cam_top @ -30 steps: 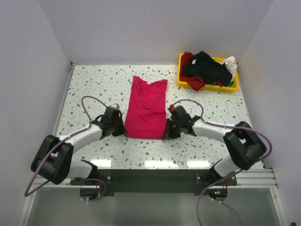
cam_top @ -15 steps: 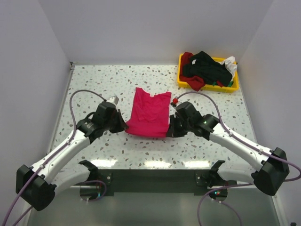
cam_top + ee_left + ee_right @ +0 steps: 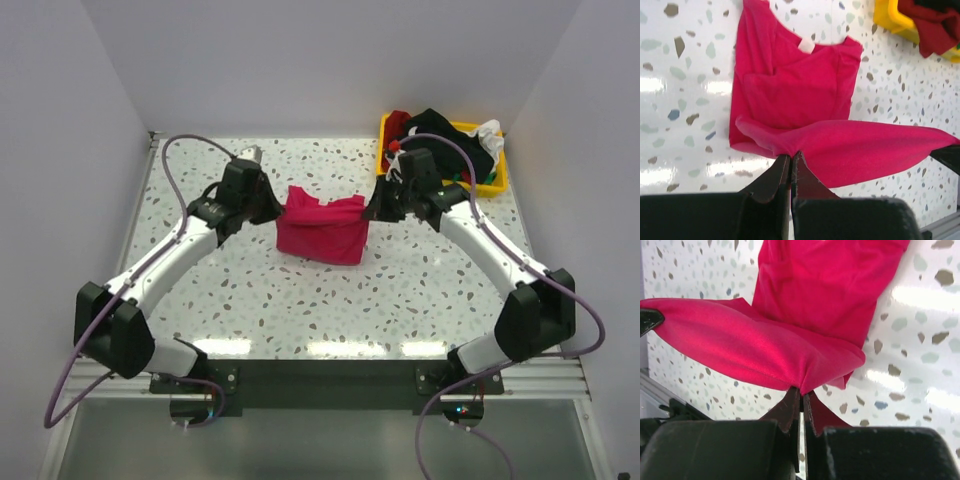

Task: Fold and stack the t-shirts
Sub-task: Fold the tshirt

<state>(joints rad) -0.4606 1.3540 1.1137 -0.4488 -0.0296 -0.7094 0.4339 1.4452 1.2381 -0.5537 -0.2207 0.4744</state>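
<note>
A crimson-pink t-shirt (image 3: 322, 228) lies mid-table, its near hem lifted and carried back over the rest of the cloth. My left gripper (image 3: 277, 210) is shut on the hem's left corner, seen pinched at the tips (image 3: 791, 155) in the left wrist view. My right gripper (image 3: 370, 210) is shut on the right corner (image 3: 801, 390). The hem stretches between them above the lower layer (image 3: 790, 85), whose collar end rests on the table. Other t-shirts (image 3: 440, 145), black, dark red, white and green, sit piled in the yellow bin.
The yellow bin (image 3: 487, 188) stands at the back right corner, close behind my right arm. The speckled table (image 3: 300, 300) is bounded by white walls at left, right and back. Purple cables loop off both arms.
Both grippers have lifted the shirt's near hem and carried it toward the back of the table, doubling the shirt over itself. The arms have stretched out far from their bases.
</note>
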